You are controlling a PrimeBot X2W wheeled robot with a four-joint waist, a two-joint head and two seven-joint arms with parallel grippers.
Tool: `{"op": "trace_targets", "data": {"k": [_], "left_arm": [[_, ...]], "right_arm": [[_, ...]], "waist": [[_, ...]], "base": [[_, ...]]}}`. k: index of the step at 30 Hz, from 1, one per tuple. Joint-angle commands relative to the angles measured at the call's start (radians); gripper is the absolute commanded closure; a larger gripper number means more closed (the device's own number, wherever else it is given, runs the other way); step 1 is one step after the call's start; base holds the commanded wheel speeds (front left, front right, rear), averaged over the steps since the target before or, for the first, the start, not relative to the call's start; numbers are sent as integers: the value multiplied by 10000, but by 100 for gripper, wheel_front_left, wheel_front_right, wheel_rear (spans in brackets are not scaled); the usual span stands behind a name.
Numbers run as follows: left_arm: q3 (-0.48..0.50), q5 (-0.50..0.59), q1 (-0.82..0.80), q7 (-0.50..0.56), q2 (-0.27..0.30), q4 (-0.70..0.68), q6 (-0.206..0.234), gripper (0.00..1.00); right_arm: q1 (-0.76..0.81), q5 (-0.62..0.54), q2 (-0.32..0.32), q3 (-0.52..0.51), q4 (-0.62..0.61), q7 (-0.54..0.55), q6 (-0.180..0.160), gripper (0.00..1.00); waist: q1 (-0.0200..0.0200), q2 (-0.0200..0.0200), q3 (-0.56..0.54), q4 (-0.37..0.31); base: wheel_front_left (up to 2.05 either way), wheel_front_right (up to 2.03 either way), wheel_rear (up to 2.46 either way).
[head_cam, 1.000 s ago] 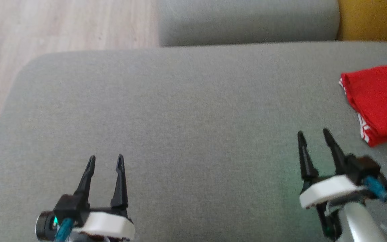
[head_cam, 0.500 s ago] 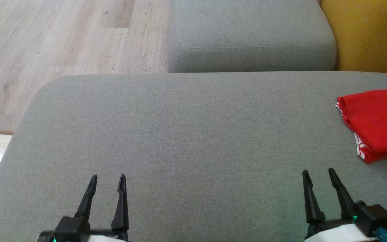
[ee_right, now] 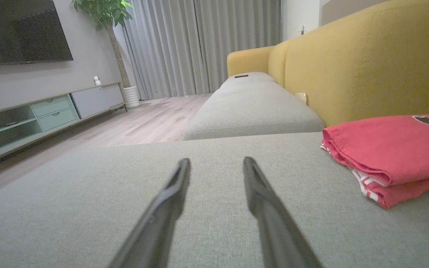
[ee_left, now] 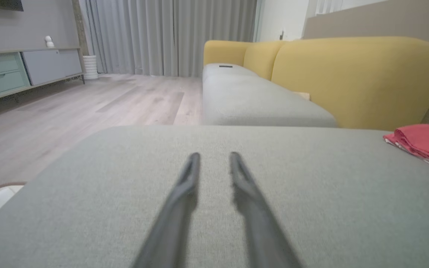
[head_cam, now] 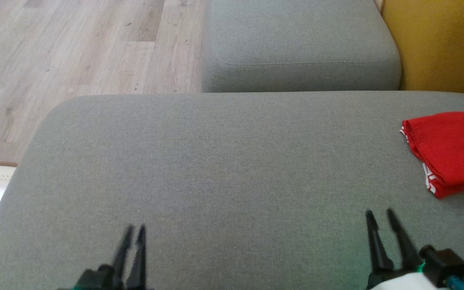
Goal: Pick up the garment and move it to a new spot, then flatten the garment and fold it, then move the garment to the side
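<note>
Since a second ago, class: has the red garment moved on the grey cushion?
No. The red garment lies at the same spot at the right end of the grey cushion, just short of its far edge; the camera tilted, shifting the whole picture.

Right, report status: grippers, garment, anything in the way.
Left gripper open, empty. Right gripper open, empty. Red garment folded at the right end of the grey seat, untouched. Nothing lies between it and the nearer gripper.

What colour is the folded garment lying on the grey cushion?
The garment is red, with white patterning along its lower folded edge. The right wrist view shows it best.
</note>
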Motion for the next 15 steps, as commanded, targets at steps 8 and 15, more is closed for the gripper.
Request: {"op": "trace_targets", "data": {"k": [8,15], "left_arm": [[22,-745,31,110,40,401,-39,100],[147,-1793,-245,289,103,598,-178,100]], "right_arm": [[-38,703,-32,7,408,138,2,100],[-238,1687,-84,-42,454,324,4,100]], "waist": [[1,-1,57,-37],[1,-1,131,-86]], "base": [[0,0,0],[0,0,0]]}}
